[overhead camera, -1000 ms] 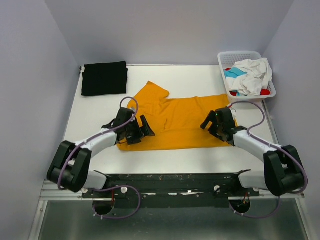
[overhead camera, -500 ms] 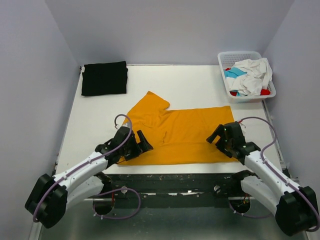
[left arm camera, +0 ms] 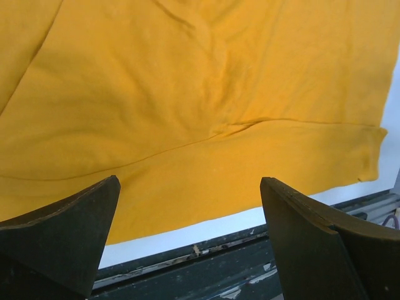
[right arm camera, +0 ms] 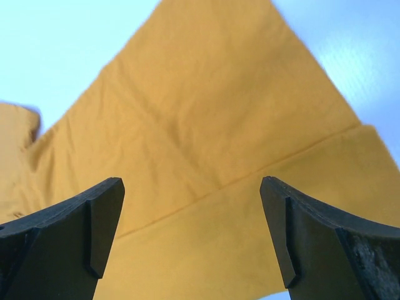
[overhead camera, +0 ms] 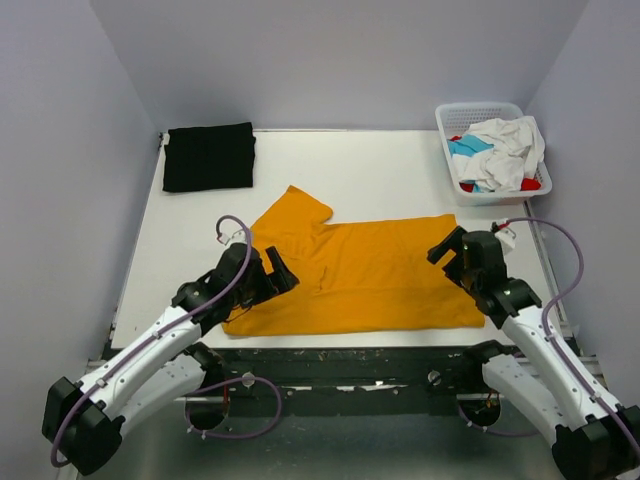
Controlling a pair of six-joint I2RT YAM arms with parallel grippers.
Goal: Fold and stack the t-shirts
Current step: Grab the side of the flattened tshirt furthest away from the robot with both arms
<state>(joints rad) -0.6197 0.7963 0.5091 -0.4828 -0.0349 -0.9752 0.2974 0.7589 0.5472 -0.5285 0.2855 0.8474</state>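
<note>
Orange shirt [overhead camera: 360, 275] lies flat on the worktop [overhead camera: 390, 165], centre to 6 o'clock, long axis running 9 to 3. Its near hem sits right at the worktop's 6 o'clock edge. One sleeve sticks out toward 11 o'clock. A crease runs along its length in both wrist views.

Left claw [overhead camera: 280, 272] is at the shirt's 9 o'clock end, over the cloth. It is spread wide with nothing gripped; only orange cloth and the worktop edge show in the gap. The fingertips don't touch the cloth.

Right claw [overhead camera: 447, 250] is at the shirt's 3 o'clock end, also spread wide and gripping nothing, with orange cloth filling the gap. It isn't touching the cloth either.

Black shirt [overhead camera: 209, 156] is folded square in the 11 o'clock corner, well apart from the orange one.

White basket [overhead camera: 447, 120] is in the 1 o'clock corner. It holds a crumpled white shirt [overhead camera: 505, 150] on top, with a teal shirt [overhead camera: 462, 147] and a red shirt [overhead camera: 530, 184] showing beneath.
</note>
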